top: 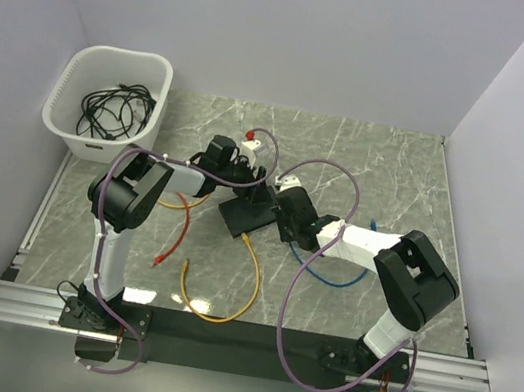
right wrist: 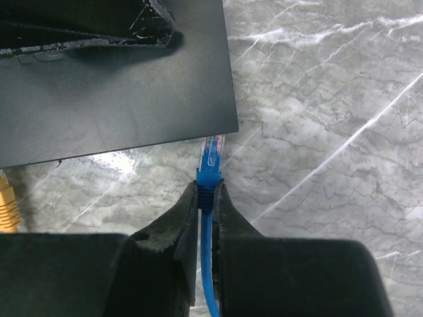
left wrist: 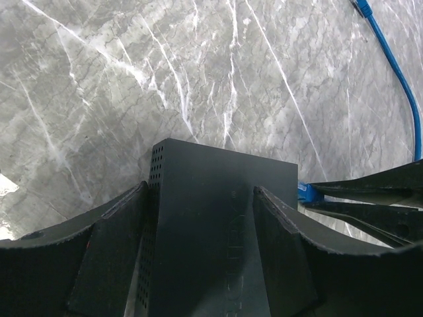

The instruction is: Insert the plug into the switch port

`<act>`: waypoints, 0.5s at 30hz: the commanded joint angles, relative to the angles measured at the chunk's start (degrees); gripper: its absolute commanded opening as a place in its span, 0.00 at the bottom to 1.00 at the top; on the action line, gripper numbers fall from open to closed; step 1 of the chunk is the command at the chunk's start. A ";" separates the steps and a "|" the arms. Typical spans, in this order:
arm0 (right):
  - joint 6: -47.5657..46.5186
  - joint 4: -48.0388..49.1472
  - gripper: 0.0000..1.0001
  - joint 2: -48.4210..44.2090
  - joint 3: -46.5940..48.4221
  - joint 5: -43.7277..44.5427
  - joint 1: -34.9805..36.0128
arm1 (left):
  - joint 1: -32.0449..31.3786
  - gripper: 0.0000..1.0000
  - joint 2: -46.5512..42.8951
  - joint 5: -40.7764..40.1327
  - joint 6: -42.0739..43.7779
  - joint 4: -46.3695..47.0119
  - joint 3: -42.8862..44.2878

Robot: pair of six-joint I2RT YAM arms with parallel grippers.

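Blue plug [right wrist: 211,153], clear-tipped, is gripped by its boot in the clenched right end effector [right wrist: 207,193]. Its tip sits just short of one long edge of the switch [right wrist: 119,99], close to a corner of it. The switch lies flat on the grey marbled surface [top: 379,166], and the left end effector [left wrist: 199,198] stands spread wide astride it. Whether its fingers [left wrist: 112,257] actually clamp the casing cannot be told.

No socket shows in any view, so the plug's line to a port cannot be confirmed.

Likely failure modes:
- **Missed port.** So near the corner, the tip may meet blank casing rather than an opening and stall or skid along the edge.
- **Plug pivoting.** The grip is on the soft boot behind the connector. Any off-axis contact could swing the tip up or sideways between the fingers.
- **Switch shifting.** If the left end effector only straddles the switch, the insertion push could slide or turn the switch away from the plug.
- **Latch orientation.** Which way the clip faces cannot be read. If it is reversed, the plug would jam.
- **Collision.** Both end effectors crowd the same side of the switch, so a corrective sideways move risks finger-to-finger contact.
- **Wrong neighbour.** A yellow plug [right wrist: 6,205] lies beside the same edge of the switch, farther along, and a sliding switch could catch it.
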 commanded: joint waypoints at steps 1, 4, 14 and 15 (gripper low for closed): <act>-0.76 6.33 0.00 -1.55 1.12 -3.35 1.09 | -1.29 0.69 2.04 6.24 0.19 -1.88 -0.71; -1.63 6.24 0.00 -1.72 2.18 -3.00 1.44 | -1.47 0.69 1.69 7.39 0.27 -1.17 -1.06; -4.54 6.41 0.00 -2.08 4.20 -3.44 3.37 | -1.82 0.69 2.56 11.00 2.56 -2.93 -0.79; -4.45 6.15 0.00 -1.73 4.64 -2.22 3.29 | -1.82 0.69 2.48 10.91 2.82 -3.19 -0.97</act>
